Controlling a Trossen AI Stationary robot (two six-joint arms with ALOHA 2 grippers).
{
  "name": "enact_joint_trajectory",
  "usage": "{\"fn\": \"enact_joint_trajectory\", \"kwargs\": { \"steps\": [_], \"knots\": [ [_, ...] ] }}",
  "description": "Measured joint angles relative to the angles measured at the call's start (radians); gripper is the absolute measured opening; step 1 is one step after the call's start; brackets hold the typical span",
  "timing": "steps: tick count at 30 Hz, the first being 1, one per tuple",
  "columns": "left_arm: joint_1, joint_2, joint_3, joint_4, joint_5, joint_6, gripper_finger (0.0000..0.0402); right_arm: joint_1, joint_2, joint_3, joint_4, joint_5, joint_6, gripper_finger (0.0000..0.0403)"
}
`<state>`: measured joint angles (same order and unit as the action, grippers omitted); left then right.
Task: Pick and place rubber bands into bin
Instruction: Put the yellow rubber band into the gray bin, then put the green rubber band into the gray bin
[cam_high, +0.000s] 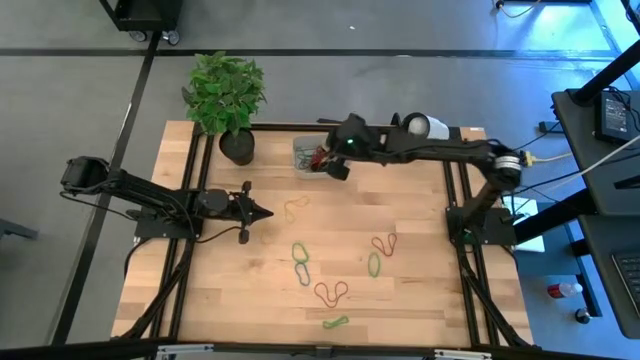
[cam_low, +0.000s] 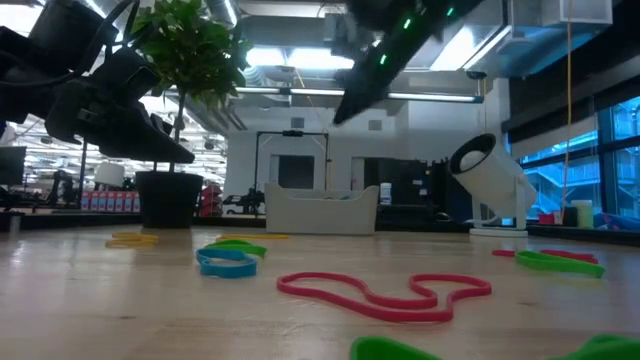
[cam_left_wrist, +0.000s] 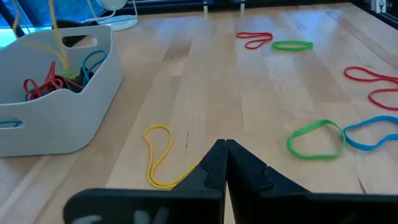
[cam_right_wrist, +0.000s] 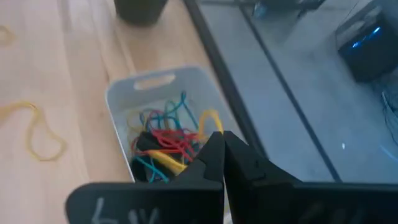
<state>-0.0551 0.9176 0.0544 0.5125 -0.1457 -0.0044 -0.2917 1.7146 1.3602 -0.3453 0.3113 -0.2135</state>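
The bin, a small pale tray, stands near the table's far edge and holds a tangle of red, blue, yellow and black bands. My right gripper hangs over it, shut on a yellow rubber band. My left gripper is shut and hovers above the table, touching nothing, just left of a loose yellow band. More bands lie flat on the wood: green and blue, red, green, red, green. My right gripper pinches the yellow rubber band by its top end between its two fingertips, coming from above over the bin. The band hangs as thin strands below the fingers, and its lower end reaches among the bands in the bin.
A black plant pot with a leafy plant stands left of the bin. A white round lamp sits at the far right edge. Black frame rails run along both table sides. Bare wood lies between the bin and the scattered bands.
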Motion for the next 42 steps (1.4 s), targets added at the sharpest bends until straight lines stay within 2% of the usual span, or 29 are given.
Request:
{"fn": "enact_joint_trajectory", "kwargs": {
  "steps": [9,14,18,24,29,33,37,42],
  "knots": [
    [0.000,0.000,0.000,0.000,0.002,0.000,0.0002,-0.038,0.246,0.000,0.073,-0.054,0.033,0.0000],
    [0.000,0.000,0.000,0.000,0.002,0.000,0.0002,-0.069,0.310,-0.002,0.088,-0.054,0.080,0.0001],
    [0.000,0.000,0.000,0.000,0.002,0.000,0.0002,-0.081,0.302,-0.001,0.094,-0.053,0.130,0.0020],
    [0.000,0.000,0.001,0.000,0.003,0.000,0.0002,-0.092,0.286,0.021,0.056,-0.101,0.184,0.0082],
    [0.000,0.000,0.001,0.000,0.003,0.000,0.0002,-0.095,0.278,0.080,-0.031,-0.103,0.186,0.0141],
    [0.000,0.000,0.001,0.000,0.003,0.000,0.0002,-0.096,0.278,0.155,-0.150,-0.083,0.211,0.0172],
    [0.000,0.000,0.001,0.000,0.002,0.000,0.0002,-0.096,0.258,0.208,-0.273,-0.069,0.238,0.0174],
    [0.000,0.000,0.001,0.006,-0.039,0.000,0.0002,-0.079,0.187,0.199,-0.410,-0.055,0.296,0.0139]
  ]
}}
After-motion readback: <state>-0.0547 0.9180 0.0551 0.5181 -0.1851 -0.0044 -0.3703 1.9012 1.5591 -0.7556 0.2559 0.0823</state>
